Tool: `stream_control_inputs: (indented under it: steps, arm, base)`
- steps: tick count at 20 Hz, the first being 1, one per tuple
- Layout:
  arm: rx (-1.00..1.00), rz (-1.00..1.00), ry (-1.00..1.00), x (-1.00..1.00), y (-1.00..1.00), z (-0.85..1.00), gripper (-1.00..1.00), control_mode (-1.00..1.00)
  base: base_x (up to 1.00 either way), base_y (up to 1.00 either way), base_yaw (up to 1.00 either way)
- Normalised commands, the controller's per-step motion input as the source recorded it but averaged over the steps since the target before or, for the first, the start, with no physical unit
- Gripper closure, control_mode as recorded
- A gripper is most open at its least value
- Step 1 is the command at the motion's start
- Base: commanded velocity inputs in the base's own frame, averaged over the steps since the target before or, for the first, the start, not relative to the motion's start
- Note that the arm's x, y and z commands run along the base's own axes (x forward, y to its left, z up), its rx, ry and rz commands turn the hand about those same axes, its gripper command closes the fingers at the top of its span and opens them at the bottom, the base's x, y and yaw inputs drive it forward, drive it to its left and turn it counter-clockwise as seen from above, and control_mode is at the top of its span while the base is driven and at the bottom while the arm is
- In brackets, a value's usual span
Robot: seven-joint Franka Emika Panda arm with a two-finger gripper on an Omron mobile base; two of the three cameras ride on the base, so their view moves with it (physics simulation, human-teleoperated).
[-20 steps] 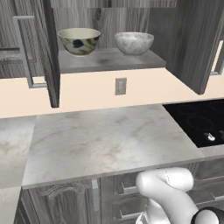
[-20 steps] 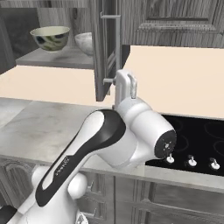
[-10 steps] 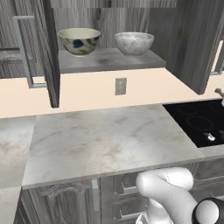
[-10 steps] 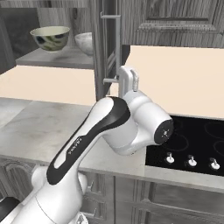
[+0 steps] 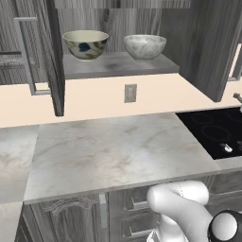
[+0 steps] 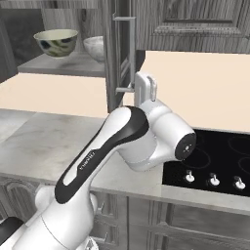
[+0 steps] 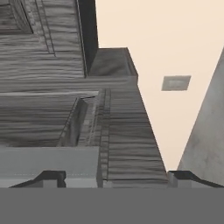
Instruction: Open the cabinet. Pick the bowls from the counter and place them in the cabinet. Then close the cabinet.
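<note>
The claw [image 7: 113,177] is up close against the right-hand cabinet door [image 7: 118,131], its two dark tips spread wide with the door's grey bar handle [image 7: 48,164] lying across between them, toward the nine o'clock side; I can't tell from this angle whether either tip touches it. In the right base view the hand [image 6: 145,88] sits just beside that handle [image 6: 129,53] near its lower end, so the closing step looks to be in hand.

That door should handle as a stiff, fairly heavy panel swinging on hinges. The bar is the place to grip, down low where the hand is, and the push ought to follow the door's arc, not run straight in.

Below lies the counter [image 5: 118,151], a flat pale marble slab, with the black cooktop [image 5: 217,132] at its three o'clock side.

Farther back, a wall outlet [image 5: 130,92] sits on the cream wall. Above it the cabinet [image 5: 116,66] stands open, both doors swung out, the left one [image 5: 49,56] at nine o'clock. On its shelf sit both bowls: the floral bowl [image 5: 85,44] and the marble bowl [image 5: 144,46], side by side and apart, upright. They look like hard, glazed, breakable ware, well clear of the door's swing.
</note>
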Motion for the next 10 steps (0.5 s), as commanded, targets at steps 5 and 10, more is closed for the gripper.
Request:
stream_control_inputs:
  steps: [5, 10]
  arm:
    - [0.0, 0.07, -0.01, 0.0, -0.03, -0.01, -1.0, -1.0]
    - [0.05, 0.09, -0.05, 0.0, -0.59, -0.17, -1.0, -1.0]
  base:
    - [0.0, 0.0, 0.0]
    - [0.0, 0.0, 0.0]
